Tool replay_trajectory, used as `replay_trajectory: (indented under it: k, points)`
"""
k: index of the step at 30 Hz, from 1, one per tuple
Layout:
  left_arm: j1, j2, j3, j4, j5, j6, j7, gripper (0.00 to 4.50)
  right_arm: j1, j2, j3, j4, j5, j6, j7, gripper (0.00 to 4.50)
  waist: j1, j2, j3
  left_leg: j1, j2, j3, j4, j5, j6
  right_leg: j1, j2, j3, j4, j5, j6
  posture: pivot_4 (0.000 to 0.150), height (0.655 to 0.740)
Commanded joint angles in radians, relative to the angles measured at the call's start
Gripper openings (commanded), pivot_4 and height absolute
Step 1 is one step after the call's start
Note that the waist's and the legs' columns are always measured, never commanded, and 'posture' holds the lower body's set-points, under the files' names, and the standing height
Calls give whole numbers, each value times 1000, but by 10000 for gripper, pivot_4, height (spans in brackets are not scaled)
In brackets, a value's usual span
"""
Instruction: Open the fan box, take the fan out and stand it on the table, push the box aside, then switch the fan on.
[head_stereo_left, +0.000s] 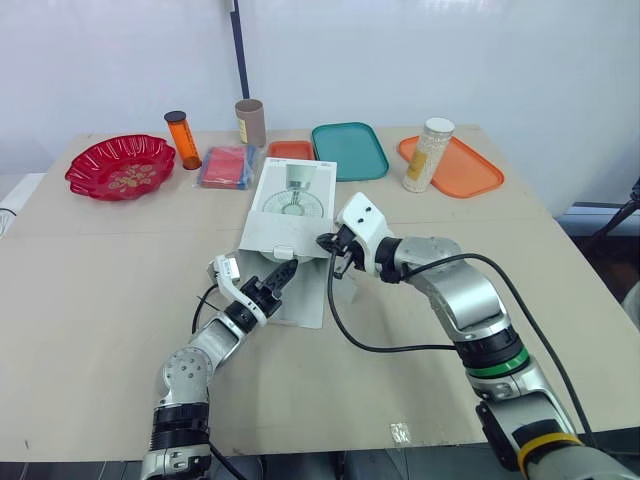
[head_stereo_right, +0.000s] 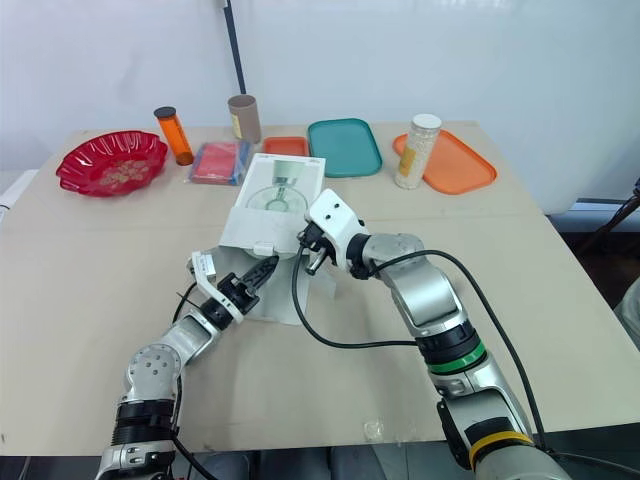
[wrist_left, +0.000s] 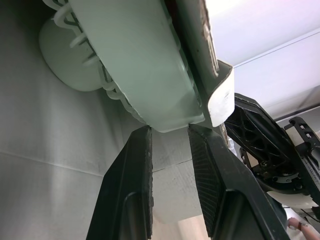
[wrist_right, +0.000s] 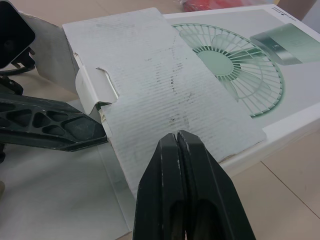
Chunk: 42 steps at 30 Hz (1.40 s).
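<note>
Head cameras overlook the table (head_stereo_left: 100, 300); wrist cameras hug the box (wrist_right: 220, 60).

The box (head_stereo_left: 290, 205) lies mid-way across the bench (head_stereo_left: 90, 300), fan (wrist_left: 135, 60) inside it; bowl (head_stereo_left: 120, 167) back left, a tray (head_stereo_left: 350, 150) behind.

Shut off beyond the far end of the fan box (head_stereo_left: 290, 200) by a cardboard tube (head_stereo_left: 250, 122), a red packet (head_stereo_left: 226, 166), a small orange tray (head_stereo_left: 291, 150) and a teal tray (head_stereo_left: 349, 150), all close behind it. Crowded at the near, open end as well (left gripper (head_stereo_left: 284, 272) at the mouth, right gripper (head_stereo_left: 330, 248) at its corner, a black cable (head_stereo_left: 400, 350) looping over the table (head_stereo_left: 100, 300)). Passable along the left long side and across the bare near edge.
</note>
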Motion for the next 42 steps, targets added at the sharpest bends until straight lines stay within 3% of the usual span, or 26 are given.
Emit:
replay_trajectory:
  k: [1, 10, 13, 15, 42]
  points:
    - [5, -4, 22, -36, -38, 10, 15, 12487, 6, -1, 9, -26, -5, 5, -2, 0, 0, 0, 0, 0, 0, 0, 0, 0, 0, 0, 0, 0, 0, 0, 0, 1500, 7400]
    - [13, 0, 29, -47, -67, 13, 11, 12487, 12, 1, 14, -30, -7, 4, 1, 0, 0, 0, 0, 0, 0, 0, 0, 0, 0, 0, 0, 0, 0, 0, 0, 1500, 7400]
    - [11, 5, 23, -46, -62, 10, 6, 19099, 12, 2, 17, -29, -12, 0, 0, 0, 0, 0, 0, 0, 0, 0, -1, 0, 0, 0, 0, 0, 0, 0, 0, 1500, 7400]
    - [9, 6, 19, -42, -53, 8, 10, 26153, 13, 2, 17, -29, -13, -1, -1, 0, 0, 0, 0, 0, 0, 0, -1, 0, 0, 0, 0, 0, -1, 0, 0, 1500, 7400]
    - [-19, -18, 58, 20, -92, 31, 41, 26153, 11, -4, 22, -25, -24, -16, 8, 0, 0, 0, 0, 0, 0, 0, -2, 1, -1, 0, 0, 0, -2, 0, 0, 1500, 7400]
